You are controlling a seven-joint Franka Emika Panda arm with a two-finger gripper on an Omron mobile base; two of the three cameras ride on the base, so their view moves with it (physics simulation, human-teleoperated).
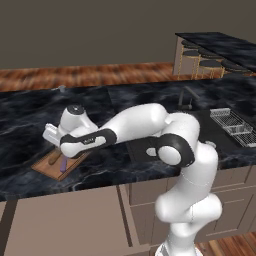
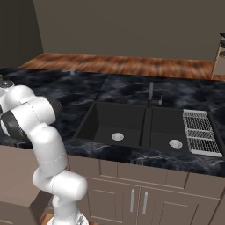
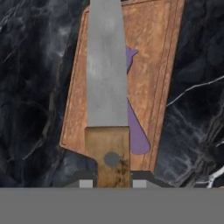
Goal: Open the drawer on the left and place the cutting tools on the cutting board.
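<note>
Knife [image 3: 107, 105] sits clamped by its handle in our end effector [image 3: 112, 183], over the cutting board [image 3: 153, 65] where the peeler [image 3: 136, 131] lies, ready for release.

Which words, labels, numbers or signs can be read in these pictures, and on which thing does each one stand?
"(unreadable)": a small light marking on the dark band of the robot's forearm in the left base view, too small and blurred to read.
No text on the knife held in the claw, on the purple peeler, on the cutting board, on the counter, or on the sink.
</note>
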